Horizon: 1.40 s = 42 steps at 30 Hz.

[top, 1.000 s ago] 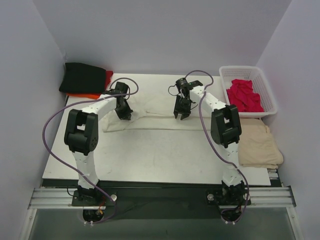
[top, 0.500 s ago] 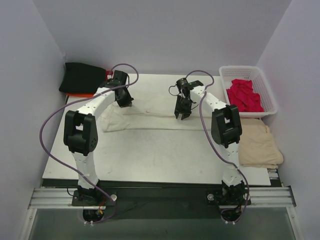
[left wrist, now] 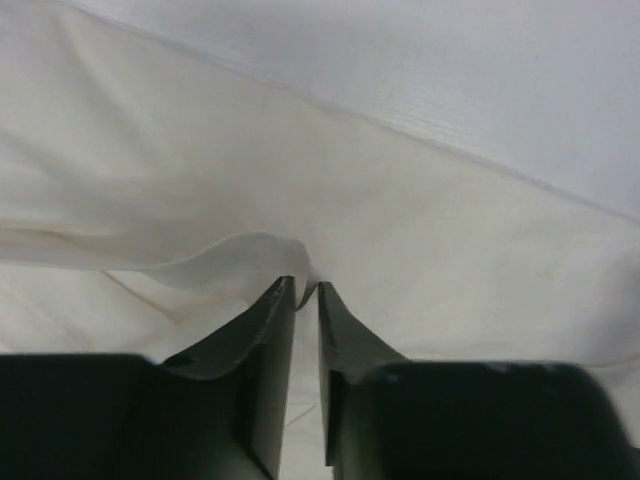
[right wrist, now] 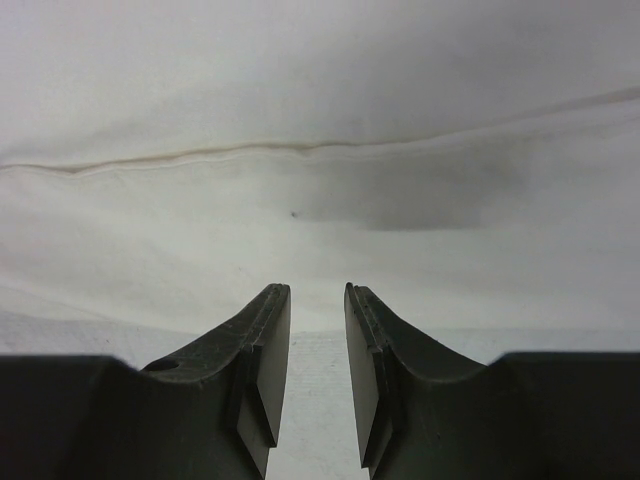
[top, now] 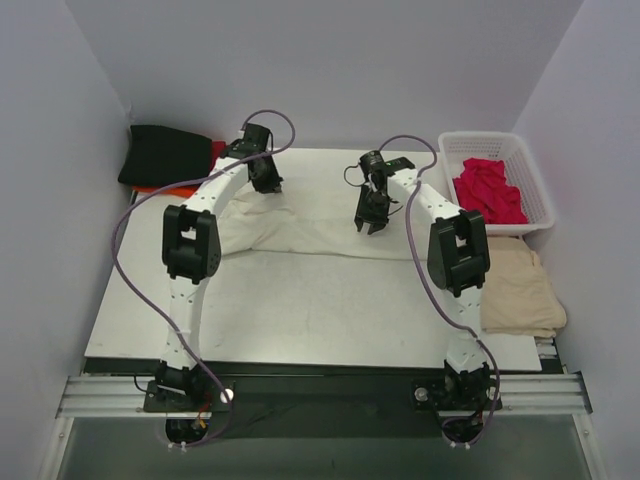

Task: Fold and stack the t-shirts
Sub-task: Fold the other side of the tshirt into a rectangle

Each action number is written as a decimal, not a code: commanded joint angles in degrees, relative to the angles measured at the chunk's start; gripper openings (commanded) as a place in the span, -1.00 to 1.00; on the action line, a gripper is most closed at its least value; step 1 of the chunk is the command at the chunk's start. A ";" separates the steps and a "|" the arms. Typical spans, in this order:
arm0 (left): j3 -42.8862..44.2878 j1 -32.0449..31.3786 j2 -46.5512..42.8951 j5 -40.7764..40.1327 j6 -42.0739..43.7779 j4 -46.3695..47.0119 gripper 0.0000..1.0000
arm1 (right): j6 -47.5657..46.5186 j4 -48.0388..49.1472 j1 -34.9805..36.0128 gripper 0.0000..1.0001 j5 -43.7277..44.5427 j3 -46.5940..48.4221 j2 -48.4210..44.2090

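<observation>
Left gripper (left wrist: 306, 289) pinches a fold of cream-white t-shirt (top: 320, 225); right gripper (right wrist: 317, 292) hangs open, empty. Lay edge flat on worktop (top: 300, 310) before releasing, avoid bunching.

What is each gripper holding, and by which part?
Left gripper pinches a raised fold of the large cream-white cloth t-shirt near its far edge; right gripper holds nothing.
</observation>
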 commanded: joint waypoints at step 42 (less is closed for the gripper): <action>-48.48 10.16 -27.48 -5.95 -0.75 6.70 0.70 | 0.10 -1.53 -5.98 -0.41 2.91 -10.04 -4.82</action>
